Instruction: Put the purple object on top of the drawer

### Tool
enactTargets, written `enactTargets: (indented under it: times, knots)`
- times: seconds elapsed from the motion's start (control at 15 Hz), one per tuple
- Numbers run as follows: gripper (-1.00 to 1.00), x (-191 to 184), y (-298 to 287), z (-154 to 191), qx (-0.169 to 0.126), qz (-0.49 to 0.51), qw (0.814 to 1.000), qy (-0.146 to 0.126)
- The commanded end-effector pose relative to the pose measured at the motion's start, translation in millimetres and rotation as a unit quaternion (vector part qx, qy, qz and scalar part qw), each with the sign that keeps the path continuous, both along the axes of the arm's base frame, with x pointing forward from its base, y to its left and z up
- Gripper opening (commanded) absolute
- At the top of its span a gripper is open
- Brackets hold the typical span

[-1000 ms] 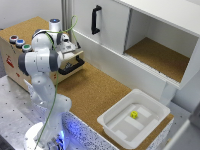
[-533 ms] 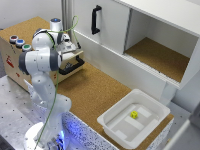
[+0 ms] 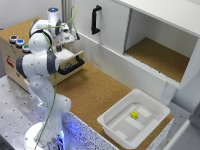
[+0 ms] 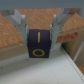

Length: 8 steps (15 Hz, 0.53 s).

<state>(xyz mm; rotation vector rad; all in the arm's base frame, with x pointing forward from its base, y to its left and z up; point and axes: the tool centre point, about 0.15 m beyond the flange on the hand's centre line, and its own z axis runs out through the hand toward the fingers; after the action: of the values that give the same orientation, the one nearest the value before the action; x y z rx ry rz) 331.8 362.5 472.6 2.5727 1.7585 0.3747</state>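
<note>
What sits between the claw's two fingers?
Wrist view: the small dark purple cube with yellow markings fills the gap between the claw's fingers.

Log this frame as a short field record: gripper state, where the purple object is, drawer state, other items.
gripper: shut on the purple object, one finger on each side
purple object: dark block with yellow markings, held in the wrist view; hidden in the exterior view
drawer: tray pulled out, black bar handle showing, coloured buttons on top
arm position: above the drawer unit
white tub: on the cork surface, holds a small yellow cube
white cabinet: one compartment open
</note>
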Motion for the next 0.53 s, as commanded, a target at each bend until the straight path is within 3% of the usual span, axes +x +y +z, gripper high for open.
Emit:
enactTargets:
  times: [0.0, 0.33, 0.4, 0.47]
  knots:
    - [-1.0, -2.2, 89.0, 11.0, -0.084, 0.062, 0.993, 0.046]
    - [-1.0, -26.2, 132.9, -6.3, -0.097, 0.117, 0.987, 0.053]
    - [1.0, -27.4, 134.2, -7.9, -0.098, 0.116, 0.987, 0.054]
    - [1.0, -27.9, 133.1, -6.2, -0.094, 0.109, 0.988, 0.061]
